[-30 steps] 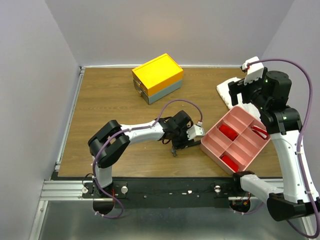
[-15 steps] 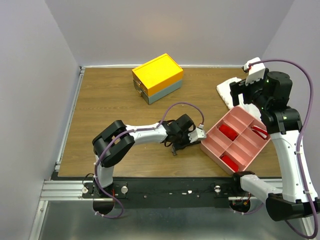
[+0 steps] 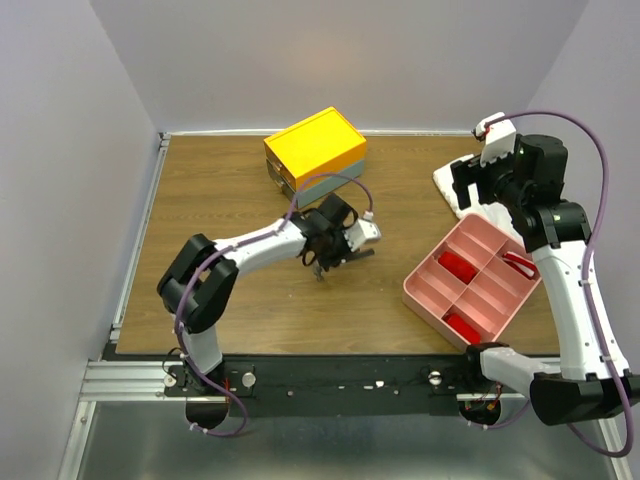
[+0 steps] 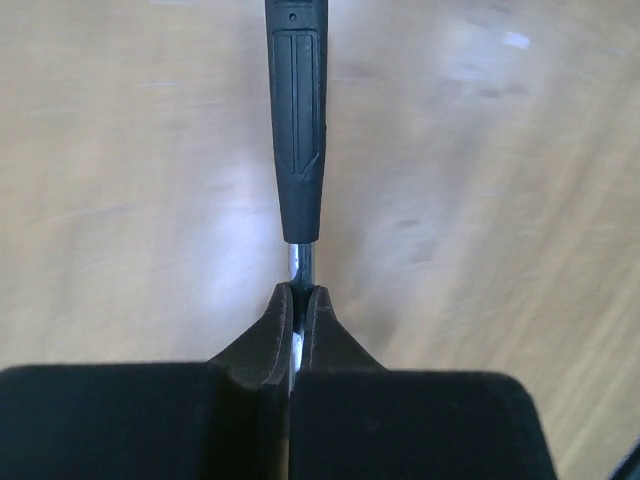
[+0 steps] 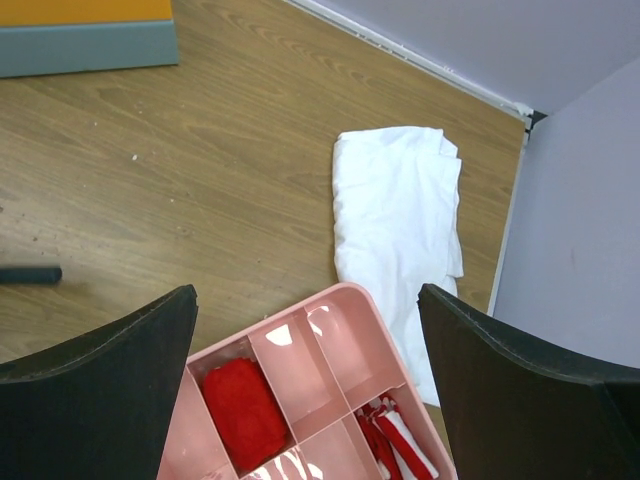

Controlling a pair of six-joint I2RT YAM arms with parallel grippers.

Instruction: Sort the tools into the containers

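We are seeing the black-handled tool [image 4: 298, 120] over bare table [image 3: 215, 215], mid-board | left gripper [image 4: 297, 296] is pinching its metal shaft | yellow-topped box [image 3: 315, 148] is sitting just beyond, toward the far edge | right gripper [image 5: 307, 300] is standing spread wide above the pink tray [image 3: 432, 290], white cloth [image 5: 395, 215] lying beside it.

Bare tabletop [image 3: 400, 190] runs between the yellow-topped box [image 3: 314, 150] and the pink tray [image 3: 420, 295] (white cloth [image 3: 450, 180] just behind).
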